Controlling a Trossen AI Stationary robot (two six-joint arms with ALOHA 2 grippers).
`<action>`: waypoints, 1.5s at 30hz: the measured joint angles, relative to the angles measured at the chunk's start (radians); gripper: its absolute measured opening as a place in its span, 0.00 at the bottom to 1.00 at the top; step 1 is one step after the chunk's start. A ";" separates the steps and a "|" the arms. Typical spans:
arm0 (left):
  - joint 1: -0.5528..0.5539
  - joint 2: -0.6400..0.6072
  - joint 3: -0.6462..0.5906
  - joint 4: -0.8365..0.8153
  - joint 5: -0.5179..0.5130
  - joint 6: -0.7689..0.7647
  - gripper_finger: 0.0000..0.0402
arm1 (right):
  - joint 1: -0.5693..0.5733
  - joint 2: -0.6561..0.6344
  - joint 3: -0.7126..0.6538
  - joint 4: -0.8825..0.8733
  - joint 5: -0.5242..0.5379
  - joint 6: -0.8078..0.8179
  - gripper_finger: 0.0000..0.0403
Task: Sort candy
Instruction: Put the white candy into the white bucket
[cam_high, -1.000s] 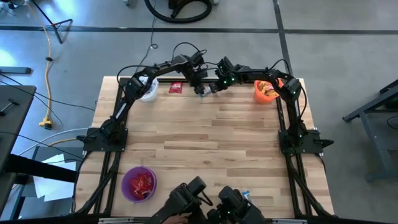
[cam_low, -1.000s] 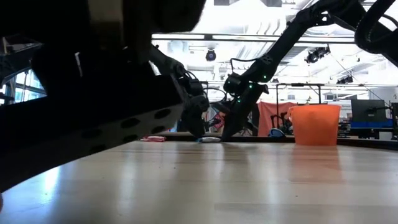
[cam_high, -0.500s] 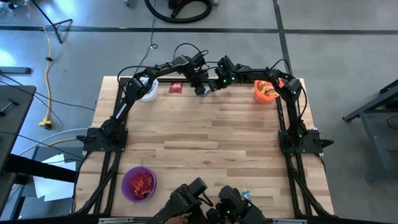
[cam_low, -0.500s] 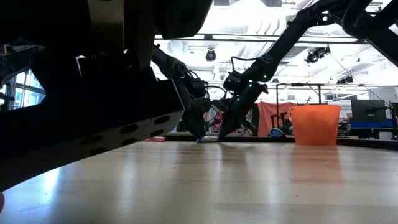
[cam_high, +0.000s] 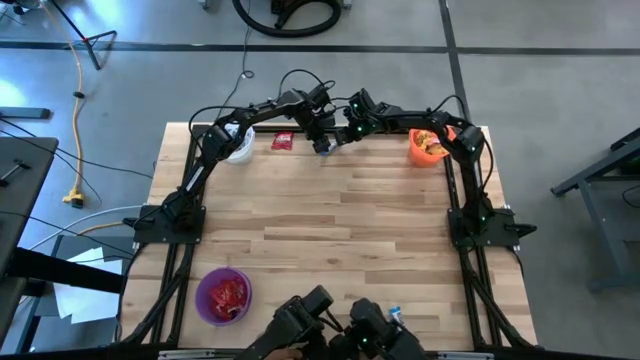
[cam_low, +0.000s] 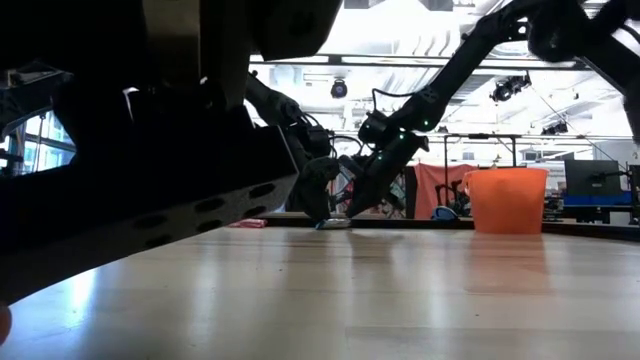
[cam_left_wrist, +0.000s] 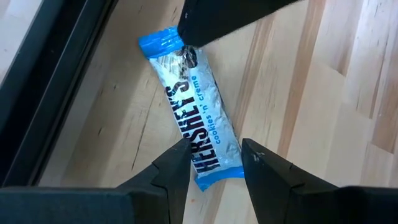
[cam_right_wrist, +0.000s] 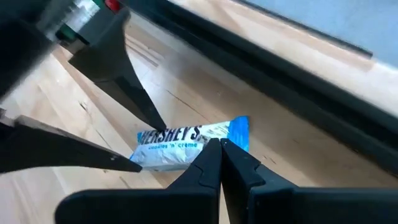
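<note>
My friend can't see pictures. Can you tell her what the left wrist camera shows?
A light-blue Hershey's cookies 'n' creme candy lies on the wooden table, one end between the left gripper's open dark fingers. The right gripper's shut tip presses on its other end.

This is a robotics lab or workshop. A butcher-block table (cam_high: 330, 220) stands on a polished concrete floor (cam_high: 540, 90) marked with dark lines, with a yellow cable (cam_high: 76, 110) lying on the floor to the table's left. The level view shows an open hall with ceiling lights (cam_low: 400, 35), exposed beams and a monitor (cam_low: 592, 178) beyond the far edge.
</note>
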 joint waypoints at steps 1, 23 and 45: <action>0.000 0.000 0.000 -0.001 0.000 0.000 0.32 | 0.000 0.007 0.001 0.000 -0.004 0.001 0.00; -0.005 0.000 0.001 -0.022 -0.080 0.029 0.24 | 0.002 0.034 0.009 -0.042 -0.003 0.045 0.00; 0.001 -0.021 0.001 -0.020 -0.162 0.099 0.00 | -0.008 -0.041 0.006 -0.048 0.003 0.020 0.00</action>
